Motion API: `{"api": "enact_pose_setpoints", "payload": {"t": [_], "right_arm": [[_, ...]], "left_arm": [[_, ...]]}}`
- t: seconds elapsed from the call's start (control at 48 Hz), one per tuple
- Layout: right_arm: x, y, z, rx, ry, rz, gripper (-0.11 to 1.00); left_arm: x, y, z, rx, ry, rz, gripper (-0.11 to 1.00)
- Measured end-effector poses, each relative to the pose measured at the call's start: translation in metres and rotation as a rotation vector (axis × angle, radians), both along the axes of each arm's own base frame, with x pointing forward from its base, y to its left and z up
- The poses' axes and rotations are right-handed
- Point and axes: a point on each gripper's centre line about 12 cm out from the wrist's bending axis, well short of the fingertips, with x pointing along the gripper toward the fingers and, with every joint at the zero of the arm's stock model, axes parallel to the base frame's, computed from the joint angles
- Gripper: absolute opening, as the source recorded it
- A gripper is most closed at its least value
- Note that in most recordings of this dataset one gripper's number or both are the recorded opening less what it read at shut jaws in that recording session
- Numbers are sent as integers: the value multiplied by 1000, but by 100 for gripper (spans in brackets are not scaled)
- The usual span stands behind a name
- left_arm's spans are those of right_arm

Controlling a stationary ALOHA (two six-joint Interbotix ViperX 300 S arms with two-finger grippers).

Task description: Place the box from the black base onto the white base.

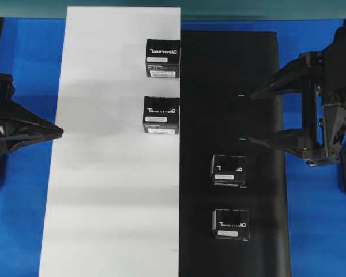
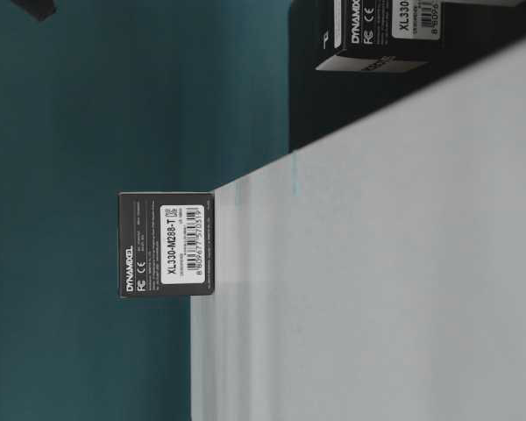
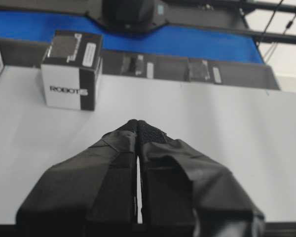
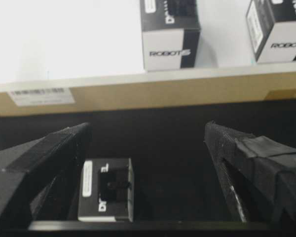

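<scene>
Blue table (image 1: 314, 219) carrying white base (image 1: 109, 190) with 2 boxes, black base (image 1: 230, 69) with 2 boxes; box (image 1: 229, 171) sitting well below wide-spread right gripper (image 1: 246, 118); left gripper (image 1: 61, 132) pressed together.

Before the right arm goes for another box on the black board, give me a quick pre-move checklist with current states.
1. Right gripper open: ok, jaws spread wide and empty.
2. Boxes left on the black base: ok, two, the nearer box and the farther box.
3. Right gripper lined up over a box: not ok, in the overhead view it sits above both of them.
4. Room on the white base: ok, two boxes at its right edge, the lower part bare.
5. Left gripper out of the way: ok, shut at the white base's left edge.
</scene>
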Motion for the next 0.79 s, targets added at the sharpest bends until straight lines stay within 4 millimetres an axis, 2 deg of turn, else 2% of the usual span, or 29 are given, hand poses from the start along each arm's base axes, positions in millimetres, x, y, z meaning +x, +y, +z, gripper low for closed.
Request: {"api": "enact_pose_setpoints", "payload": {"t": [0.438,0.792], "right_arm": [[-14,4,-7,-2,-43,8,100],[-14,6,-6,-4,-70,14,100]], "left_arm": [[0,0,-1,-1,5,-1,-1],[0,-1,0,-5,0,-2,-1]]}}
